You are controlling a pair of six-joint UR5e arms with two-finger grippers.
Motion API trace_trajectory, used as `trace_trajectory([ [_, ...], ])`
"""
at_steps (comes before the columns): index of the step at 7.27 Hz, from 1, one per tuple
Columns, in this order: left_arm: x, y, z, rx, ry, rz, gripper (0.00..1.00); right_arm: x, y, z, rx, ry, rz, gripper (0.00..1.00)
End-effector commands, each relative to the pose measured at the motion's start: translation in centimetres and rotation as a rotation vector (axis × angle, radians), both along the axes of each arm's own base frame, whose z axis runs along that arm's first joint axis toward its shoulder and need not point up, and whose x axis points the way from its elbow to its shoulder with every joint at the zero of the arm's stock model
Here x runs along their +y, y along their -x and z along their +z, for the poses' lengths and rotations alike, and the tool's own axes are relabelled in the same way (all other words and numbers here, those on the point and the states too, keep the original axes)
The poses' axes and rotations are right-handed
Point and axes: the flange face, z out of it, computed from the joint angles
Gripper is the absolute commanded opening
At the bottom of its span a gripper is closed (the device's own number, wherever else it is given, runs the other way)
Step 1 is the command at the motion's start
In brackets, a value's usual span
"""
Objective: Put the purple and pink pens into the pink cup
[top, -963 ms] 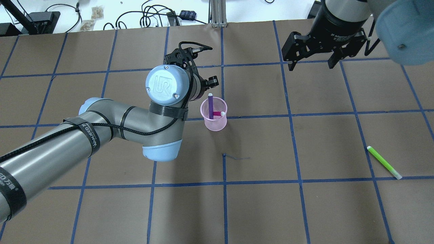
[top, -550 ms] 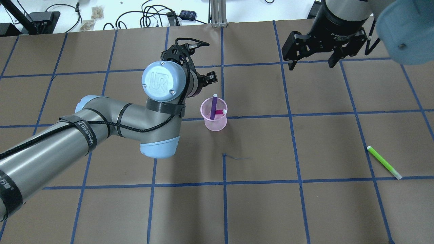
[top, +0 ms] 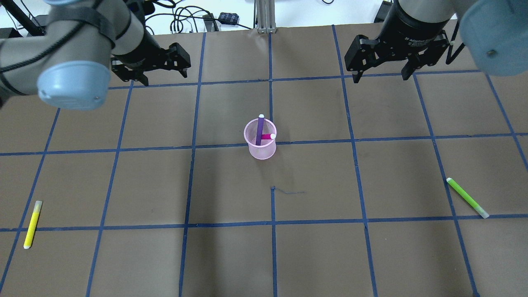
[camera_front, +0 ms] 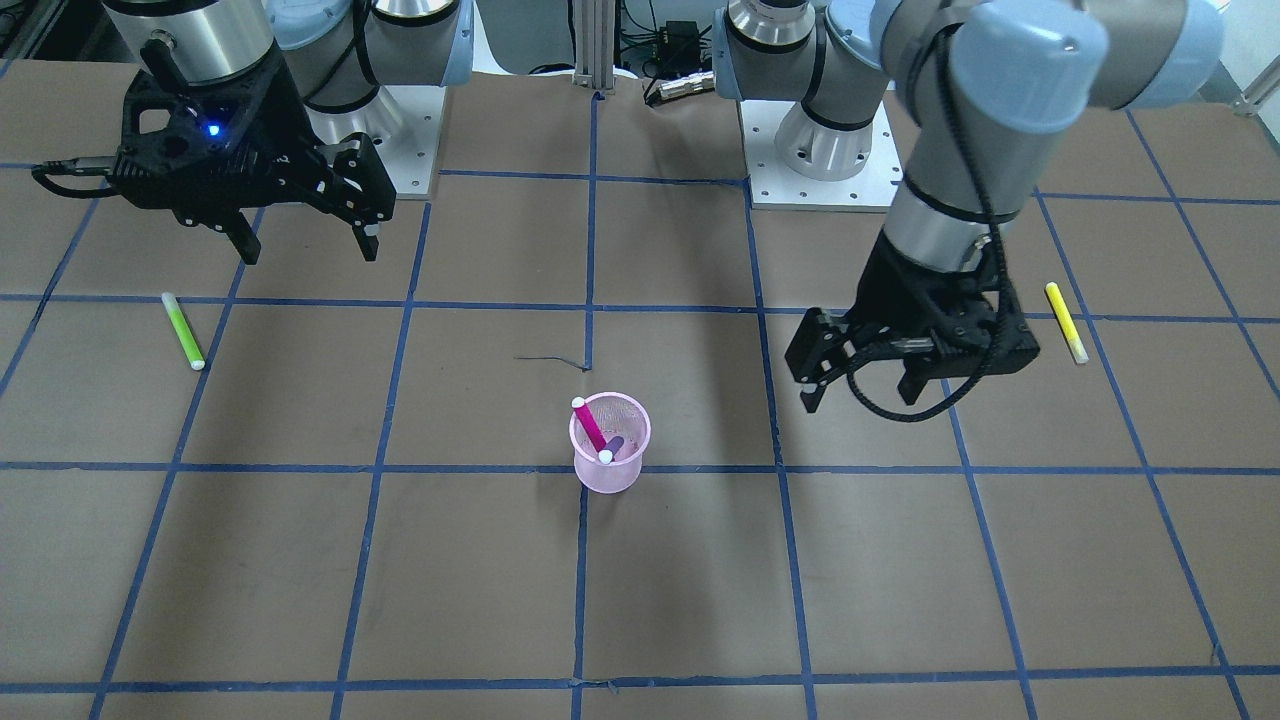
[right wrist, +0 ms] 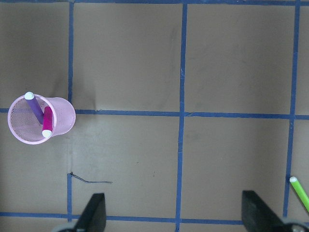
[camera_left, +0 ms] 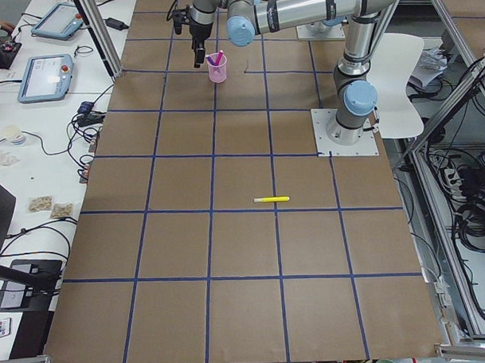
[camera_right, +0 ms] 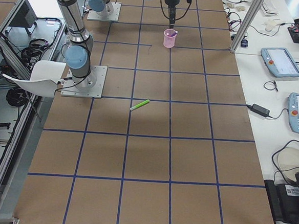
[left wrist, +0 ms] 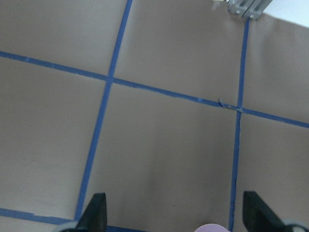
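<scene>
The pink mesh cup (top: 261,149) stands near the table's middle. The purple pen (top: 259,130) and the pink pen (top: 267,136) both lean inside it, white caps up. They also show in the right wrist view, where the cup (right wrist: 62,116) holds the purple pen (right wrist: 34,107) and pink pen (right wrist: 47,123), and in the front view, with the cup (camera_front: 610,472) and pink pen (camera_front: 589,423). My left gripper (top: 150,68) is open and empty, far back-left of the cup. My right gripper (top: 381,73) is open and empty, back-right of it.
A yellow pen (top: 32,224) lies near the front left edge. A green pen (top: 467,197) lies at the right, and its tip shows in the right wrist view (right wrist: 300,191). Cables and an aluminium post (top: 264,16) sit beyond the far edge.
My left arm has pulled away from the cup to the back left, uncovering the yellow pen. The purple pen stays in the cup. The right arm has barely moved.
</scene>
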Motion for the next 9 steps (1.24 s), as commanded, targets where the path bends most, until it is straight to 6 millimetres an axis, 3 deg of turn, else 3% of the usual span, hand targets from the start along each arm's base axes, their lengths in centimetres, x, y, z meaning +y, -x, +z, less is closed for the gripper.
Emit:
trace_trajectory([
  [1, 4.5, -2.4, 4.9, -0.018, -0.092, -0.063, 1.00, 0.0, 0.0, 0.0, 0.000, 0.001, -0.003, 1.00],
  [2, 6.6, -0.5, 5.3, -0.004, -0.138, -0.041, 1.00, 0.1, -0.1, -0.1, 0.000, -0.002, 0.000, 1.00],
  [3, 6.9, 1.8, 5.8, -0.011, -0.122, -0.052, 1.00, 0.0, -0.1, 0.0, -0.006, -0.001, -0.002, 1.00],
  [4, 6.9, 2.5, 6.3, -0.058, -0.080, -0.068, 1.00, 0.0, -0.1, -0.1, -0.006, -0.003, -0.002, 1.00],
  [7, 6.9, 1.8, 8.3, -0.074, -0.035, -0.063, 1.00, 0.0, 0.0, -0.1, -0.004, -0.004, -0.001, 1.00],
  [9, 6.6, -0.2, 8.5, -0.137, -0.039, -0.145, 1.00, 0.0, 0.0, -0.1, -0.002, -0.004, 0.005, 1.00],
])
